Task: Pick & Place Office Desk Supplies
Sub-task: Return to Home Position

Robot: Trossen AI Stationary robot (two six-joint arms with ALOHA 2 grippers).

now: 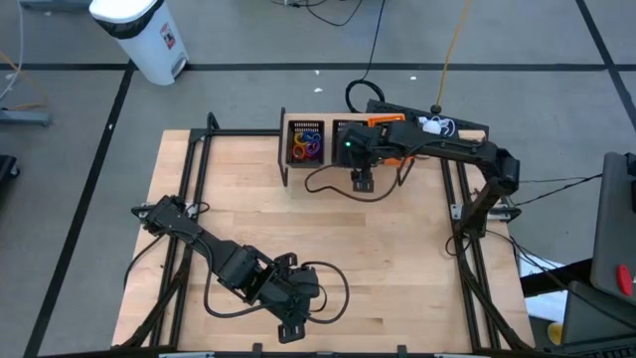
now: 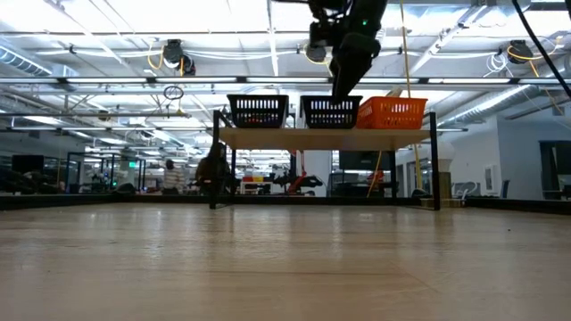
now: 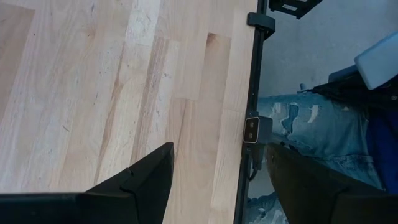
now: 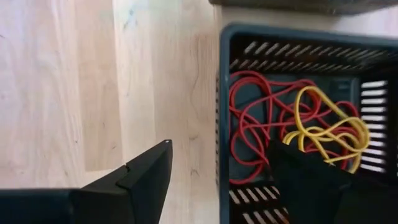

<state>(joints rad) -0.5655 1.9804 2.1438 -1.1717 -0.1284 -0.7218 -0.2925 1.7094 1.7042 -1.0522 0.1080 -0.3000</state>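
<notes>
to bring the right gripper [image 4: 219,146] home cleanly, you needed to lift it straight up first, clear of the black bin [image 4: 224,93], and only then draw it back toward its base (a sideways pull from there could have clipped the shelf [image 2: 326,136] or nudged the bin). its fingers were spread wide with nothing between them, hanging over the bin's front wall. the red and yellow bands [image 4: 311,134] lay tangled inside that bin, up on the shelf. the right arm reached long from the table's [image 1: 397,268] right side to the far edge, wrist bent down. the left arm was folded low at the near edge, the left gripper [image 3: 219,148] likewise open and empty, looking past the table's rim at a person's jeans [image 3: 323,134]. a second black bin with coloured rings [image 1: 305,147] sat to the left, the orange bin [image 2: 393,111] to the right
</notes>
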